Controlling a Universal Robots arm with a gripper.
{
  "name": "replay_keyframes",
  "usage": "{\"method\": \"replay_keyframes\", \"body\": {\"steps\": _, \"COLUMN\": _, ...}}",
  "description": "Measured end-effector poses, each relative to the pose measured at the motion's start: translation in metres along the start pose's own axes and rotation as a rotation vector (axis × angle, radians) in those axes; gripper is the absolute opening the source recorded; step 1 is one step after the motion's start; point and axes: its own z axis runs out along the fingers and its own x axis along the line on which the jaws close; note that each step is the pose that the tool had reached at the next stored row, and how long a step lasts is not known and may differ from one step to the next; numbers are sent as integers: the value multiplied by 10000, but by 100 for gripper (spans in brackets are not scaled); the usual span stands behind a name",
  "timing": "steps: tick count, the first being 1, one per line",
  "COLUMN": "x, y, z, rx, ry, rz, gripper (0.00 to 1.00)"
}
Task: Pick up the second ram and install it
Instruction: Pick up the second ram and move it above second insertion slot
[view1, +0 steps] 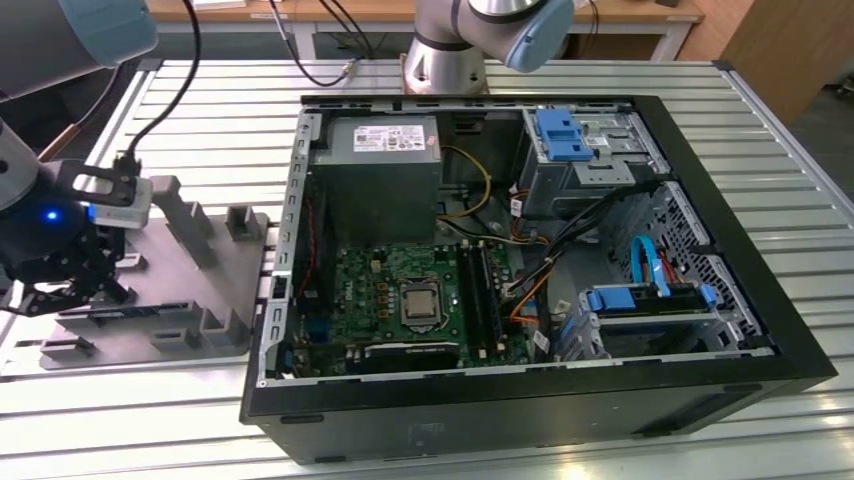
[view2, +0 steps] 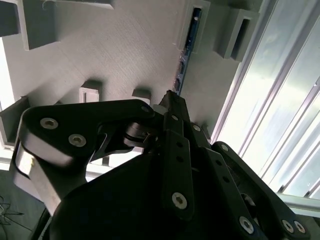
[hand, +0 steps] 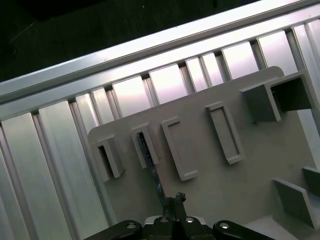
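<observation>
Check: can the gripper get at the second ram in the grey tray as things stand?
Probably yes. In the second wrist view the gripper hangs over the middle of the second ram, which lies in its slot of the grey tray with nothing else over it; the ribs stand to either side.

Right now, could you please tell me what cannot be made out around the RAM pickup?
- The second ram: its middle is hidden behind the gripper in both wrist views.
- Exterior view: whether the gripper touches it is too small to tell against the grey tray.
- Exterior view: whether the green board's memory sockets hold a module is too dark to tell.
</observation>
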Motion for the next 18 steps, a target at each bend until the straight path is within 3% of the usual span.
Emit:
{"method": "replay_keyframes", "body": {"steps": 6, "x": 0, "y": 0, "z": 0, "rx": -14, "ry": -11, "rz": -385, "gripper": 10}}
{"method": "replay_keyframes", "body": {"steps": 12, "x": -1, "y": 0, "z": 1, "rx": -67, "ry": -151, "rz": -723, "gripper": 10}}
{"method": "replay_keyframes", "body": {"steps": 18, "x": 0, "y": 0, "z": 2, "rx": -103, "ry": -151, "rz": -1730, "gripper": 10}}
